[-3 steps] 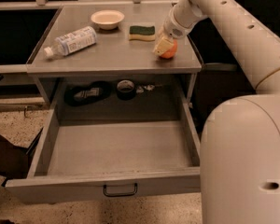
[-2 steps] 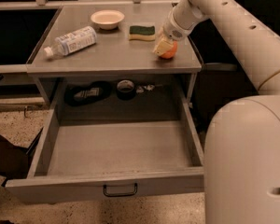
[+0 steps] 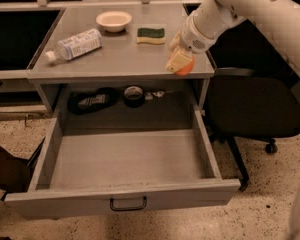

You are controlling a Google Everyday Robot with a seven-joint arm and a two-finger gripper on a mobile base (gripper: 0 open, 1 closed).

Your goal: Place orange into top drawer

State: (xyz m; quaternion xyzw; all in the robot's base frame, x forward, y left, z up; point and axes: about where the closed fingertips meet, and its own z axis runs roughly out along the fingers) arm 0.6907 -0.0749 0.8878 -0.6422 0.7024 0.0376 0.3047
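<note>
The orange (image 3: 184,67) is held in my gripper (image 3: 178,61) above the front right part of the grey tabletop (image 3: 120,54), close to its front edge. The pale fingers (image 3: 173,61) are shut around the fruit, and only its lower right part shows. The top drawer (image 3: 125,159) is pulled fully open below and in front of the table. Its inside is bare except at the back, and its front panel carries a small dark handle (image 3: 127,204). The gripper is above and behind the drawer's right rear corner.
On the tabletop lie a plastic bottle (image 3: 75,45) on its side, a white bowl (image 3: 113,20) and a yellow-green sponge (image 3: 151,35). Dark items and a tape roll (image 3: 133,95) sit inside the drawer, at its back. A black office chair (image 3: 252,109) stands to the right.
The gripper with the orange has moved slightly forward toward the table's front edge. The drawer and tabletop objects have not moved.
</note>
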